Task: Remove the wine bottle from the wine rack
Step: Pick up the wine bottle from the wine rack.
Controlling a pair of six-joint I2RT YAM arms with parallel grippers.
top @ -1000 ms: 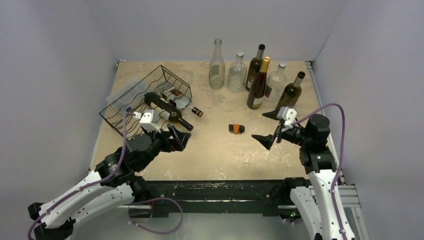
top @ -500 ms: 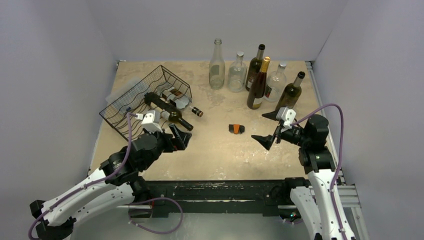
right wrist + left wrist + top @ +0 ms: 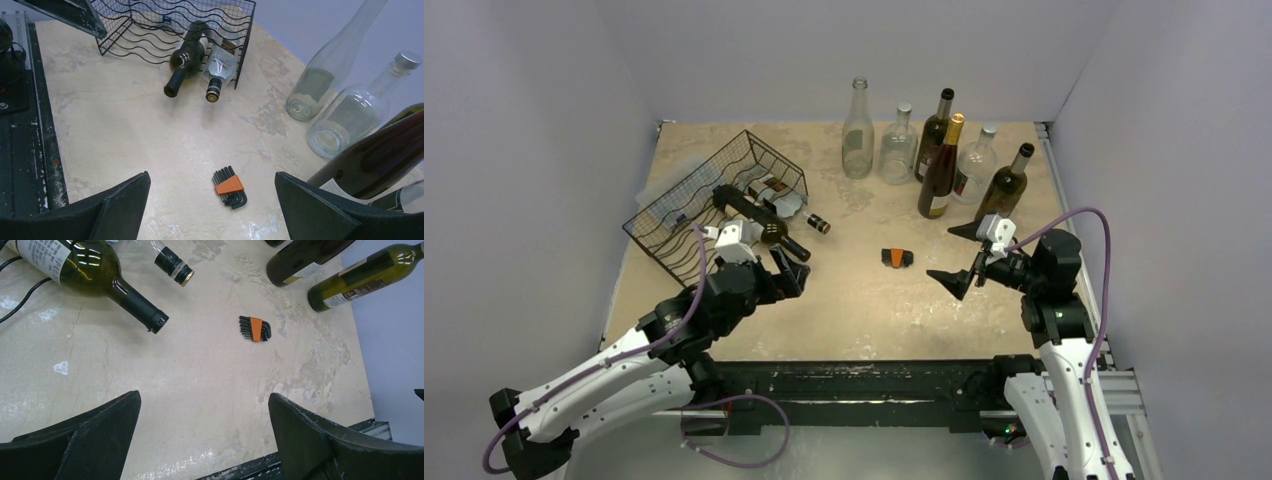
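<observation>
Glass, so the wine bottle (image 3: pixel 759 222) should handle as stiff, slick and breakable, and weighty if full, which I cannot tell; it lies on its side in the wine rack (image 3: pixel 694 190) at ten o'clock on the table (image 3: pixel 864 310), neck poking out toward four o'clock, beside a clear bottle (image 3: pixel 786 205); the bare neck looks the easiest place to pinch, though a slim, smooth neck may twist in the grip; left gripper (image 3: pixel 782 272) hangs spread wide and empty near the bottle's mouth, at its seven o'clock, touching nothing; right gripper (image 3: pixel 946 253) is likewise spread wide and empty, at three o'clock, well apart.
</observation>
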